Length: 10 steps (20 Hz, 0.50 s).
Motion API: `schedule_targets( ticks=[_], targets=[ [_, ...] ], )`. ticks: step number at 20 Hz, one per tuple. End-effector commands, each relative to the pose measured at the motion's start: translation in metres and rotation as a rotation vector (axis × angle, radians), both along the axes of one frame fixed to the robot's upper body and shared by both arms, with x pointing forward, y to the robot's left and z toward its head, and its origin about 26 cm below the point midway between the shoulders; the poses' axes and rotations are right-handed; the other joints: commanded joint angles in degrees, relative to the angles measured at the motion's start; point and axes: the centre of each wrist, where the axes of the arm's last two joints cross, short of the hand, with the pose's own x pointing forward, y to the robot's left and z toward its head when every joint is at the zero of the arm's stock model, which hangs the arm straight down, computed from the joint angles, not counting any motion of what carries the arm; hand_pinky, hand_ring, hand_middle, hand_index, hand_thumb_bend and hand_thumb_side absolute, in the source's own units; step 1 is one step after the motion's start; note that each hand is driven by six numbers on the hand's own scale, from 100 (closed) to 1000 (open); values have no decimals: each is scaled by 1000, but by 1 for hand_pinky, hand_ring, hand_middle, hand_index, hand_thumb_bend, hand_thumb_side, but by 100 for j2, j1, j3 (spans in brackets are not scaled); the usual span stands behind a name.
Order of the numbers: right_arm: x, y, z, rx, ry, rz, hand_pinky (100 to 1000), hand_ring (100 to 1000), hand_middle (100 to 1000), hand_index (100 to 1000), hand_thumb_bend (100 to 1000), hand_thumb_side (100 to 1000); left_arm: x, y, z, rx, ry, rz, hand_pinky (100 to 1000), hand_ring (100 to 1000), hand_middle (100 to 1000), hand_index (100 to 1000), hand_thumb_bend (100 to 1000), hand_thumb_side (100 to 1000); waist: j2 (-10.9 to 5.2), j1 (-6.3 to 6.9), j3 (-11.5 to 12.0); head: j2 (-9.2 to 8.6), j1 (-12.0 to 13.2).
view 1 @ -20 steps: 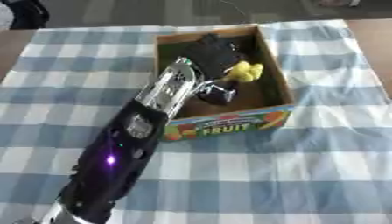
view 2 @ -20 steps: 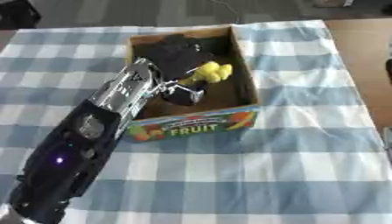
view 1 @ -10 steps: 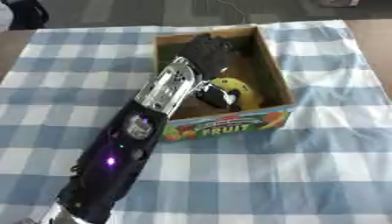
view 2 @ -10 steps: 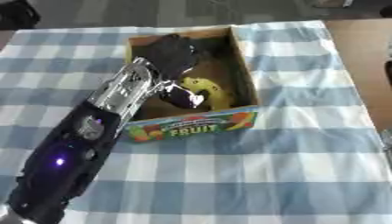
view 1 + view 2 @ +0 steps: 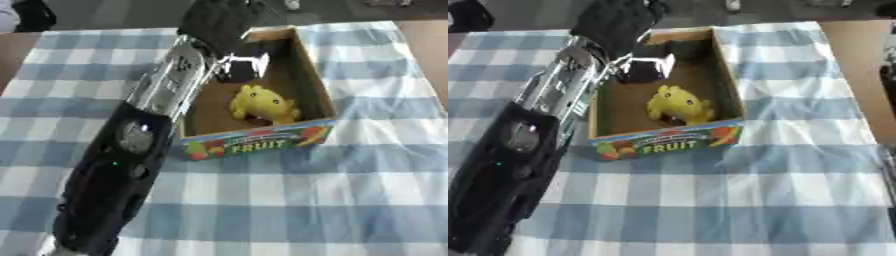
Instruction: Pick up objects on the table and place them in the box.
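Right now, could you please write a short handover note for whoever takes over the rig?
Left hand: over the far left corner of the box; whether it is open or shut cannot be told.
Right hand: not in view.
Yellow soft toy: lying inside the box, toward its near end.
The left hand's dark thumb with a shiny side is over the box's far part, beside the arm.
Done: the toy is in the box.
Left: no other loose object shows on the checked tablecloth; check beyond the views before stopping.

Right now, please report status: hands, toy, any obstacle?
Left hand above box's far edge, holding nothing seen. Right hand not visible. Yellow toy lies inside the box. No obstacle seen.
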Motion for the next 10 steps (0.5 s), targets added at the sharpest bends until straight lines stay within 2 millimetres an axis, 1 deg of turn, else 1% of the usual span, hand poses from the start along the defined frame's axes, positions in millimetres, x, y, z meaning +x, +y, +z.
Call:
schedule_targets(
  ticks=[1, 3, 6, 10],
  targets=[
    [-4, -5, 7, -16, -28, -20, 728, 584, 584, 812, 100, 595, -15, 14, 18, -146, -91, -30, 640, 737, 665, 888, 100, 738, -169, -26, 34, 93, -83],
    [-4, -6, 7, -15, -29, -26, 728, 584, 585, 813, 100, 595, -22, 22, 18, -219, -122, -42, 631, 725, 652, 892, 100, 745, -182, -39, 70, 118, -116],
    [-5, -7, 7, -12, -34, -31, 727, 585, 586, 813, 100, 597, -33, 34, 17, -325, -165, -56, 623, 712, 643, 894, 100, 726, -200, -62, 111, 133, -134],
    [-5, -9, 8, -3, -43, -40, 727, 586, 587, 813, 100, 596, -46, 57, 13, -463, -219, -49, 618, 705, 637, 895, 100, 725, -226, -108, 171, 145, -175]
  ],
)
